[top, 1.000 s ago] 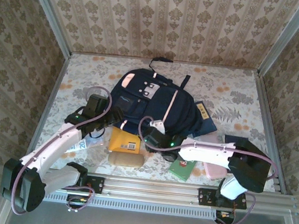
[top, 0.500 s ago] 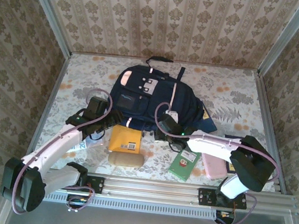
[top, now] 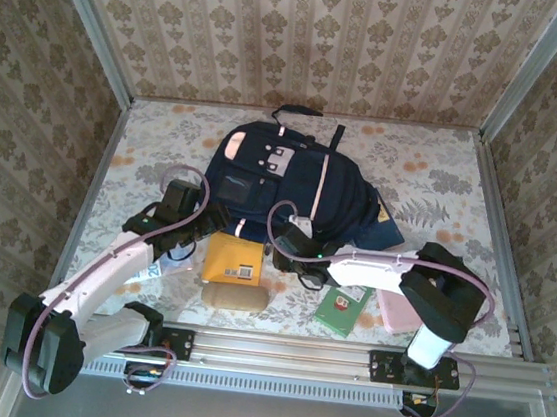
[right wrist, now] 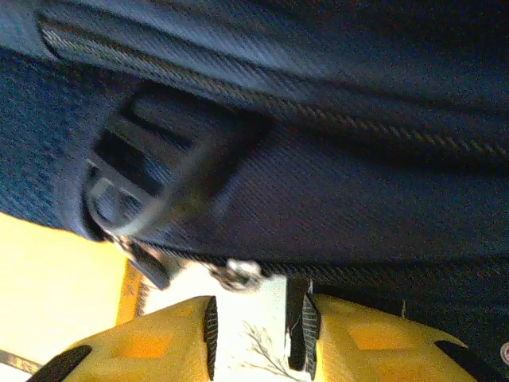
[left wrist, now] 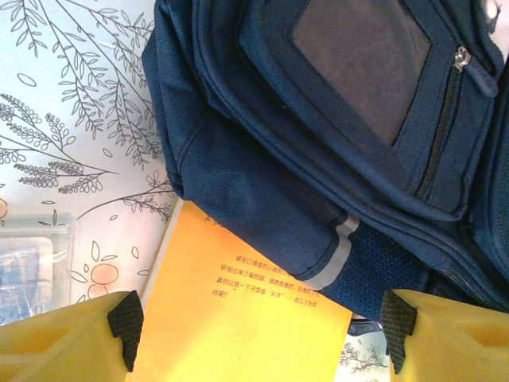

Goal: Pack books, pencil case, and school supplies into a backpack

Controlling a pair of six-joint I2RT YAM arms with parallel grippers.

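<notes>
The navy backpack (top: 282, 174) lies mid-table with its front up. Its lower corner (left wrist: 262, 199) overlaps the orange-yellow book (top: 232, 258). My left gripper (top: 192, 221) hovers open over that book (left wrist: 238, 318), its pads (left wrist: 126, 325) wide apart and holding nothing. My right gripper (top: 290, 246) is at the backpack's near edge. Its jaws (right wrist: 256, 330) stand narrowly open over bare table, just short of a metal zipper pull (right wrist: 238, 274). A small green book (top: 340, 309) lies near the right arm. The blue-and-white packet (top: 151, 269) lies under the left arm.
A tan oblong case (top: 238, 297) lies in front of the orange book and a pink flat case (top: 400, 311) lies right of the green book. Another book (top: 385, 217) pokes out from under the backpack's right side. A clear plastic box (left wrist: 32, 263) lies left of the orange book.
The backpack shifted toward the back wall and straightened. My right gripper swung right, then came back left to the backpack's near edge. The left arm has not moved.
</notes>
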